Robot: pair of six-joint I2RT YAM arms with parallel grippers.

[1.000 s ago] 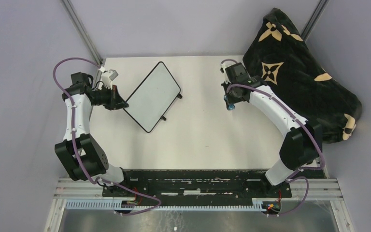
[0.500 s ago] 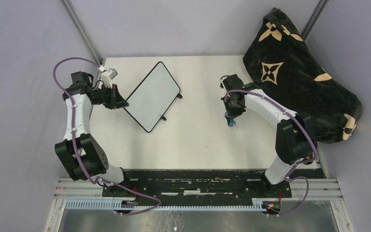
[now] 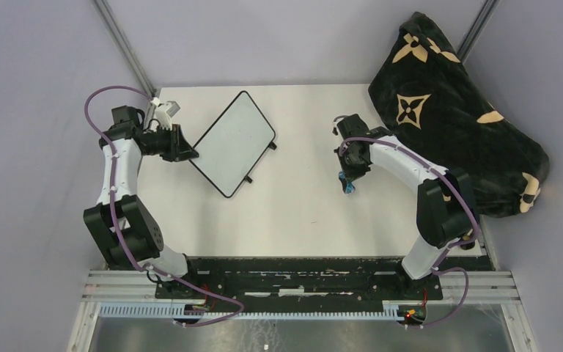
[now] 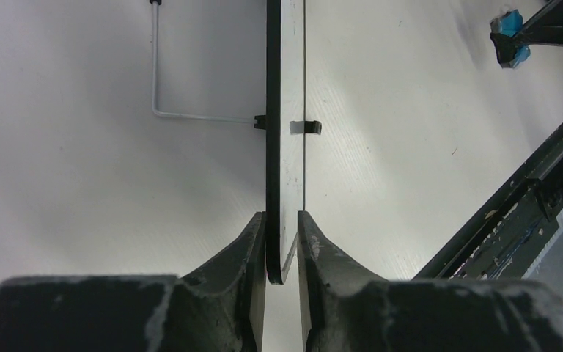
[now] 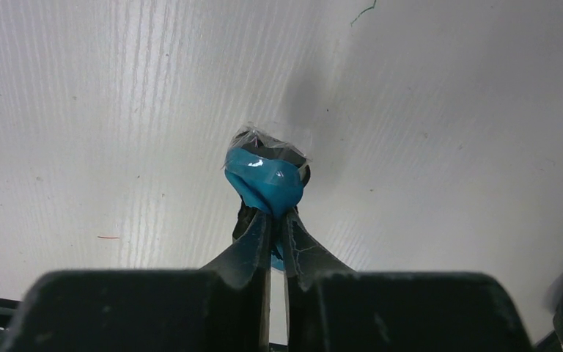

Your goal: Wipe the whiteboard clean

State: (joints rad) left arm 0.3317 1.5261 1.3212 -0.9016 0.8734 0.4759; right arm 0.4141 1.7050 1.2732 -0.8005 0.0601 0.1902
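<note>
above table (image 3: 300, 213), l fingers (image 4: 243, 257) straddle whiteboard (image 3: 234, 143), r fingers (image 5: 253, 249) pinch eraser (image 5: 264, 180) downward.

Pairs smooth white link shells on the left arm (image 3: 113, 172) and the right arm (image 3: 403, 161) with chunky black joint housings and black bases. Trails a purple cable (image 3: 110, 92) along each arm, arching free above the upper links, hugging the white shells lower down and curling into one more loop beside each base. Ends in a matte black left hand (image 4: 281, 220) and right hand (image 5: 276, 220), each scuffed grey along the edges and split into two tapering fingers, with a small white block (image 3: 163, 111) mounted at the left wrist.
</note>
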